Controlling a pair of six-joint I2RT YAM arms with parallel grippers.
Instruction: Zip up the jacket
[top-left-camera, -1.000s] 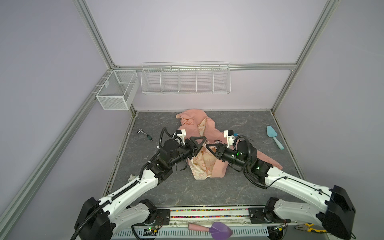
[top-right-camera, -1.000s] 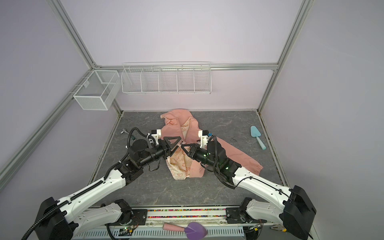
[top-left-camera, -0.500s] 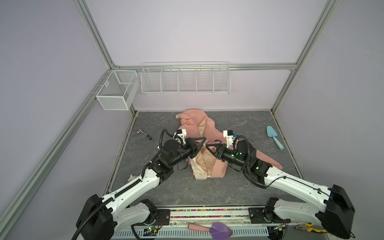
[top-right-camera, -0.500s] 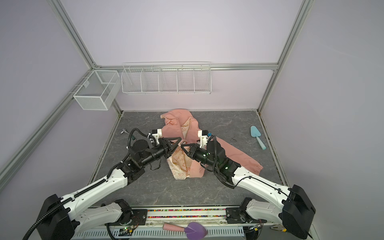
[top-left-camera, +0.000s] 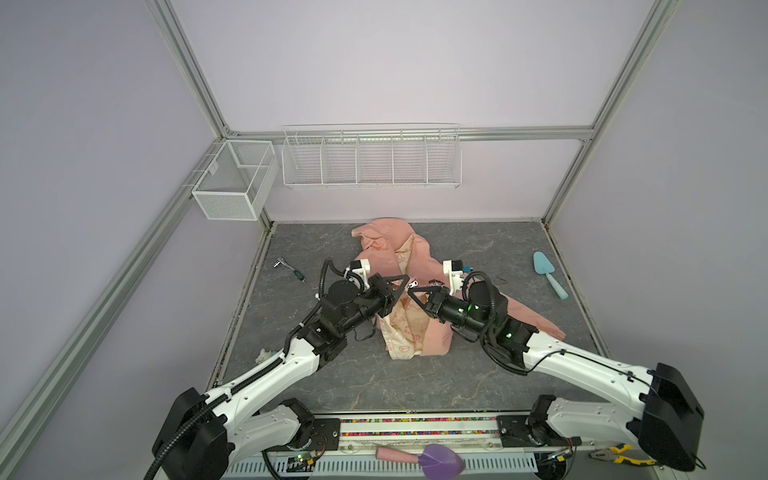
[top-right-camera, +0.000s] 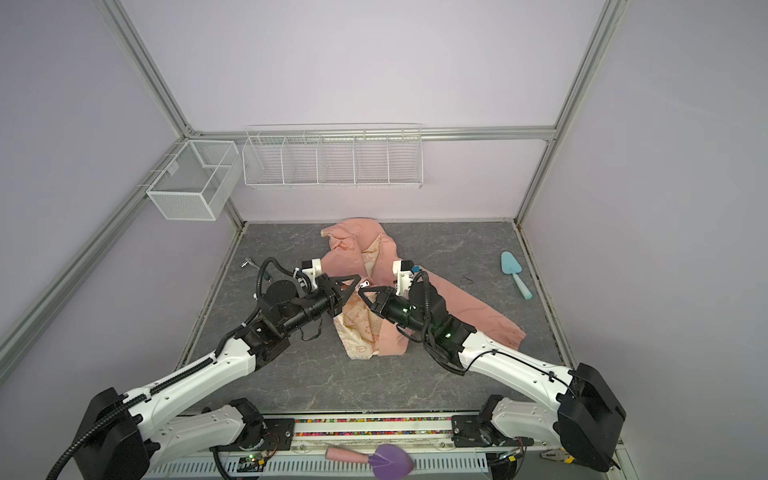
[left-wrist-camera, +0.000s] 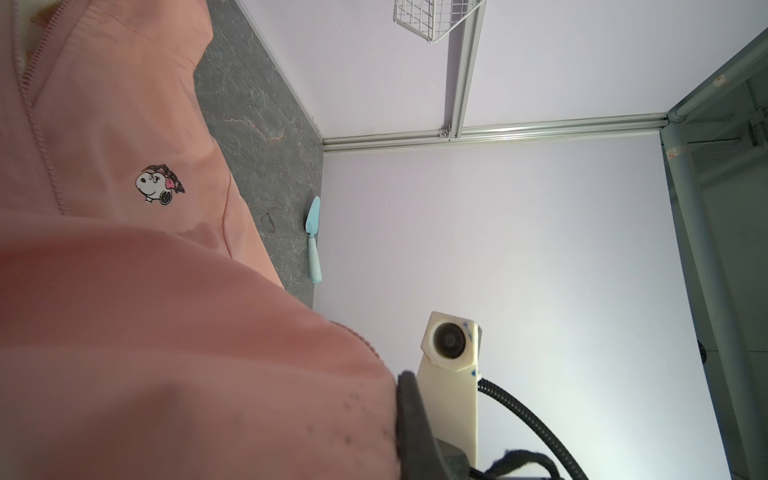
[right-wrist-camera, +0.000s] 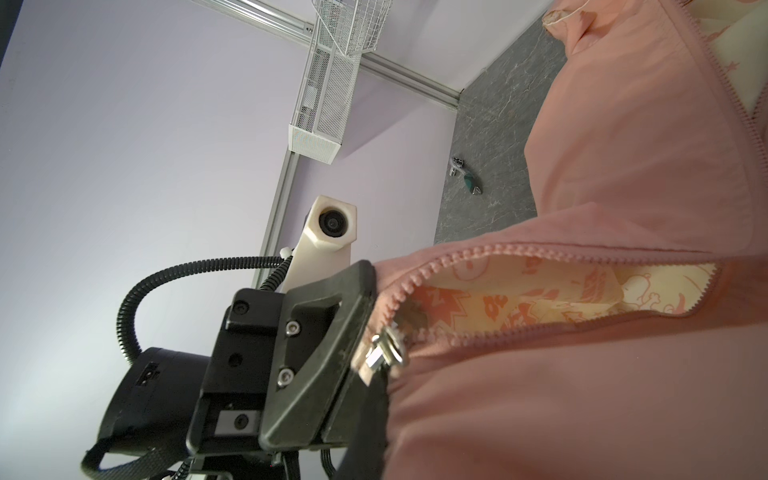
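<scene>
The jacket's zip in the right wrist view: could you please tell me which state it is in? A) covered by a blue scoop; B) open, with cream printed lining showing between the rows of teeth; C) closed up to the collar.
B: on the jacket the two rows of teeth stand apart around the cream lining, with the metal slider where they meet.

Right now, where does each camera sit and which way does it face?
Top views: high in front, looking down at the jacket; left tool and right tool show.
Left wrist: low beside the jacket, faces the trowel; right arm's camera shows.
Right wrist: low, faces the zipper slider; left tool shows.
Shared: trowel, left wrist and top views.
</scene>
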